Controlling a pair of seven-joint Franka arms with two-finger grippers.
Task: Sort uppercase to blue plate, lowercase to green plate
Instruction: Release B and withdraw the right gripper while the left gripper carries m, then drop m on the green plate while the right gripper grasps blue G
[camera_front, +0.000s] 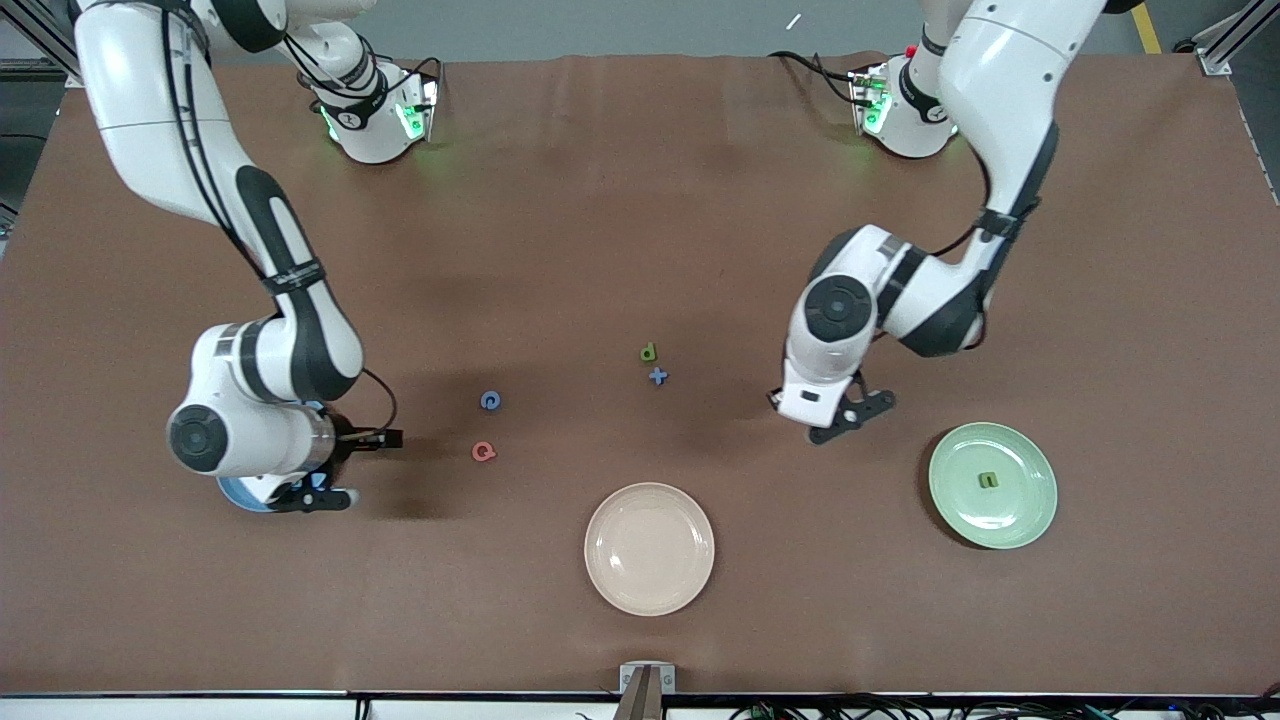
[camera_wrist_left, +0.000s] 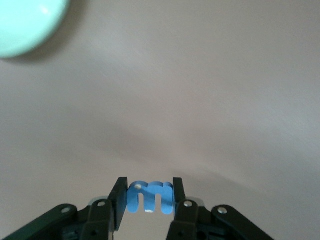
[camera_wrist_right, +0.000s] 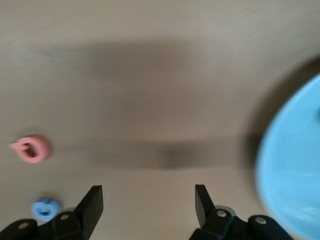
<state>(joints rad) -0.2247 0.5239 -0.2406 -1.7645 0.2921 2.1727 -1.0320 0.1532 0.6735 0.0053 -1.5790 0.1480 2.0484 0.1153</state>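
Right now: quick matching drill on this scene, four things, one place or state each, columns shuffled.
Things:
1. blue m piece
2. pink Q
3. small green letter
4. right gripper

Places or states:
A. lying on the green plate
B. open and empty, at the blue plate's edge
C. clamped in the left gripper
D. loose on the table, beside the blue e

Pairs: 1-C, 2-D, 3-A, 4-B

White arms with black joints and cables; black grippers, green-lit bases.
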